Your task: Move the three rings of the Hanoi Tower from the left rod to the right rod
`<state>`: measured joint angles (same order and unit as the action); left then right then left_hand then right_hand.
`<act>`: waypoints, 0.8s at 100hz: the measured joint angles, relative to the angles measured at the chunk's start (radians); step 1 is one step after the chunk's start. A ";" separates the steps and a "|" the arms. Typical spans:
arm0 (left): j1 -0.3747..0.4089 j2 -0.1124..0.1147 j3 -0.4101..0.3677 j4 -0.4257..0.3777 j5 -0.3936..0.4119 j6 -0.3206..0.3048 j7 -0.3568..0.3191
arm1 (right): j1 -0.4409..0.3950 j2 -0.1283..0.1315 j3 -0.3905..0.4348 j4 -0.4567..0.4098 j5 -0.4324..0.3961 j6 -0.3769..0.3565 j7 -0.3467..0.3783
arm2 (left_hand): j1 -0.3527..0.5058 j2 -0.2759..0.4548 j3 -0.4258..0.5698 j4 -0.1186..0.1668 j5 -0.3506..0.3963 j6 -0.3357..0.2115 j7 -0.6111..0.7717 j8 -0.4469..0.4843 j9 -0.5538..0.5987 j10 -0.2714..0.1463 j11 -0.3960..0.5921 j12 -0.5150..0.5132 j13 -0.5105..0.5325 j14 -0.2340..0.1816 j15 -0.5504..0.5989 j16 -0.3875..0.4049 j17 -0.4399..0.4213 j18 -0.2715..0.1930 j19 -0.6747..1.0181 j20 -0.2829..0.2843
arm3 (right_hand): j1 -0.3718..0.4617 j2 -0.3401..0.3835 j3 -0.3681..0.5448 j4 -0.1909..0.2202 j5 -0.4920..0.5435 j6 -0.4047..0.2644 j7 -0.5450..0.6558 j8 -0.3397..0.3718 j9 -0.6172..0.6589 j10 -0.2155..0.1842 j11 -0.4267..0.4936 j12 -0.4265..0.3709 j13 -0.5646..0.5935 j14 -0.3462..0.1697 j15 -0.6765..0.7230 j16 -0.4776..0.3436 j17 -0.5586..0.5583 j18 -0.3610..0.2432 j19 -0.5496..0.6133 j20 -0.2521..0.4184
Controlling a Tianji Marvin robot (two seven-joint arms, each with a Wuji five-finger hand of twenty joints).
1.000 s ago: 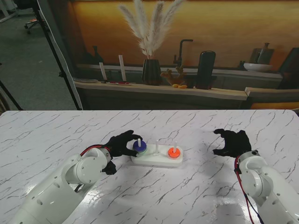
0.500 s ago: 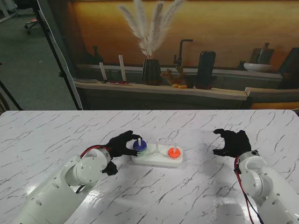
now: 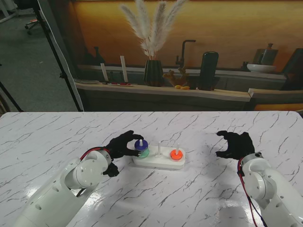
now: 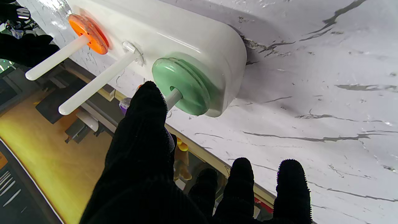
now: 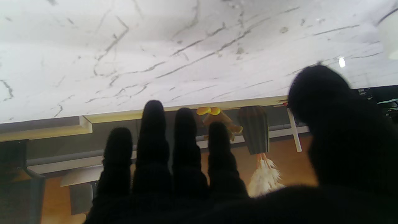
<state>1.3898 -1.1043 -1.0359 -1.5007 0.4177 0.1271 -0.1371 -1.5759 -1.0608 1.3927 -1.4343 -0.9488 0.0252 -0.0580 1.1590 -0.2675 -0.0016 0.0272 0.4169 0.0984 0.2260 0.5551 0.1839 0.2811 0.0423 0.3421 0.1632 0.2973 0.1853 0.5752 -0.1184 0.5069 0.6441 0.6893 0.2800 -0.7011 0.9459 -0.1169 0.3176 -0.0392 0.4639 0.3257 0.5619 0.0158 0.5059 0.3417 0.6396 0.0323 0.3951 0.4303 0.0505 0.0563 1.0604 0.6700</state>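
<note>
The white tower base (image 3: 158, 162) lies mid-table with three upright rods. An orange ring (image 3: 176, 154) sits at the foot of the right rod. A green ring (image 3: 145, 152) rests at the foot of the left rod. My left hand (image 3: 122, 145) is shut on the blue ring (image 3: 139, 143), which hangs part-way up the left rod, clear of the green one. In the left wrist view the thumb (image 4: 146, 124) covers most of the blue ring (image 4: 124, 104); the green ring (image 4: 182, 85) and orange ring (image 4: 88, 29) show plainly. My right hand (image 3: 234, 144) hovers open to the right of the base.
The middle rod (image 4: 96, 84) is bare. A low shelf (image 3: 161, 90) with a vase of pampas grass, a dark bottle and small items runs behind the table's far edge. The right wrist view shows marble table top (image 5: 155, 46), my fingers (image 5: 152, 149) and the shelf behind.
The blue ring has risen off the green ring along the left rod, held in my left hand. The right hand has stayed still.
</note>
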 measured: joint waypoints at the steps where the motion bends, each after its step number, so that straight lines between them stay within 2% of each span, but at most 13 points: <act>1: 0.000 0.000 -0.001 -0.001 0.000 0.000 0.000 | 0.000 0.000 0.000 0.000 0.000 0.000 0.000 | 0.000 0.000 0.000 0.000 0.000 0.000 0.000 0.000 0.000 0.000 0.000 0.000 0.000 0.000 0.000 0.000 0.000 0.000 0.000 0.001 | 0.000 0.000 0.000 0.000 0.000 0.000 0.000 0.000 0.000 0.000 0.000 0.000 0.000 0.000 0.000 0.000 0.000 0.000 0.000 0.000; 23: 0.009 0.002 -0.023 -0.030 0.002 -0.011 -0.008 | 0.001 0.000 -0.002 0.000 0.000 0.000 0.000 | 0.000 0.000 -0.002 0.000 0.000 0.000 0.000 0.000 0.000 0.000 0.000 0.000 0.000 0.000 0.000 0.000 0.000 0.000 0.000 0.006 | 0.000 0.000 0.000 0.000 0.000 0.000 0.000 0.000 0.000 0.000 0.000 0.000 0.000 0.000 0.000 0.000 0.000 0.000 0.000 0.000; 80: 0.017 0.004 -0.047 -0.087 -0.054 -0.011 -0.030 | 0.001 0.000 -0.007 0.001 0.001 0.003 0.002 | 0.000 0.000 -0.002 0.000 0.000 0.000 0.000 0.000 0.001 0.000 0.000 0.000 0.000 0.000 0.000 0.000 0.000 0.000 0.000 0.009 | 0.000 0.000 0.000 0.000 0.000 0.000 0.000 0.000 0.000 0.000 0.000 0.000 0.000 0.000 0.000 0.000 0.002 0.000 0.000 0.000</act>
<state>1.4070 -1.1005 -1.0825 -1.5876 0.3637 0.1165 -0.1676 -1.5749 -1.0606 1.3855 -1.4335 -0.9482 0.0280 -0.0559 1.1590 -0.2674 -0.0036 0.0272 0.4169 0.0980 0.2260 0.5551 0.1851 0.2810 0.0423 0.3421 0.1632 0.2974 0.1852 0.5751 -0.1184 0.5069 0.6441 0.6981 0.2800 -0.7011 0.9459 -0.1169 0.3176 -0.0392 0.4639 0.3257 0.5619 0.0158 0.5059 0.3417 0.6396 0.0323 0.3953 0.4303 0.0523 0.0563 1.0608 0.6700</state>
